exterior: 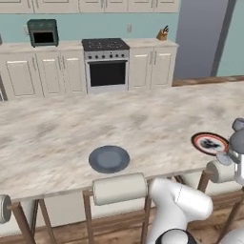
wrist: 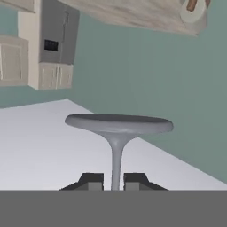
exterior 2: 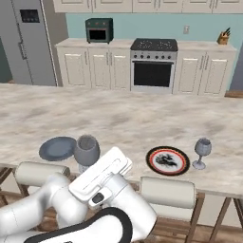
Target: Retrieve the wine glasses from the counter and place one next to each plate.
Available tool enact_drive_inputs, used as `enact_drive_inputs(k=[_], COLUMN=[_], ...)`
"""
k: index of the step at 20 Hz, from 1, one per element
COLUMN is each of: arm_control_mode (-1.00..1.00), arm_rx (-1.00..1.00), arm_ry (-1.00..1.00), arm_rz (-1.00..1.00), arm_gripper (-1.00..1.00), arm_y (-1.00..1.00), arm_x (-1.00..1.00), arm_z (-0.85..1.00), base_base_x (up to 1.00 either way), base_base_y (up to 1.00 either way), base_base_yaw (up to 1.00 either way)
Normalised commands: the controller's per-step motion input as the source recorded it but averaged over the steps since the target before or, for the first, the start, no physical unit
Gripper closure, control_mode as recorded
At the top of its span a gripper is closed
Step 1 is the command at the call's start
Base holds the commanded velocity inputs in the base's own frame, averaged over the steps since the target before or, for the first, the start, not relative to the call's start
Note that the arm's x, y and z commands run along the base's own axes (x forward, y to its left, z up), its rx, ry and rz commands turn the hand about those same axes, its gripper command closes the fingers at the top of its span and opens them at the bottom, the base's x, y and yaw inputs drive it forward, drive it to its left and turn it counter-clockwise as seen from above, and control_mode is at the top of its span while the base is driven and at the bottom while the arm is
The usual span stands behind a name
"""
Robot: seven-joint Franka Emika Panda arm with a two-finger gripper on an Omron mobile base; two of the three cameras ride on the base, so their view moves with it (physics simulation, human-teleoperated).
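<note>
While one wine glass (exterior 2: pixel 202 153) already stands just right of the red-rimmed plate (exterior 2: pixel 167 160) in the right base view, you carry the second glass (exterior 2: pixel 86 151) just right of the grey-blue plate (exterior 2: pixel 57 148). From the left base, that plate (exterior: pixel 109 158) lies bare on the surface (exterior: pixel 57 128) — no glass set beside it yet. Through the hand view, the gripper (wrist: pixel 113 181) pinches the stem, foot (wrist: pixel 119 123) ahead. Next, I judge, you lower it upright beside the grey-blue plate — then release.

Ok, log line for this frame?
gripper: shut on glass stem | held glass: near grey plate | other glass: standing right of rimmed plate | phase: placing second glass
</note>
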Motion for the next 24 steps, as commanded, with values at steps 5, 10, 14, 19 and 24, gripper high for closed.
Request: enact_drive_inputs(k=[5,10,14,19,24], arm_control_mode=[1.00,-1.00,-1.00,-1.00,-1.00], arm_rx=[0.00,-0.01,-0.24,-0.17,-0.02], arm_ry=[0.00,0.00,0.07,0.16,0.06], arm_rz=[0.00,0.00,-0.02,-0.04,0.00], arm_gripper=[1.00,1.00,1.00,1.00,1.00], arm_y=[0.00,0.13,0.98,0.57,0.06], arm_x=[0.00,0.01,0.30,0.51,0.51], arm_z=[0.00,-0.06,-0.14,-0.03,-0.05], base_base_x=[0.00,0.03,0.00,0.00,0.00], base_base_y=[0.16,0.30,0.00,0.00,0.00], base_base_yaw=[0.32,0.10,0.00,0.00,0.00])
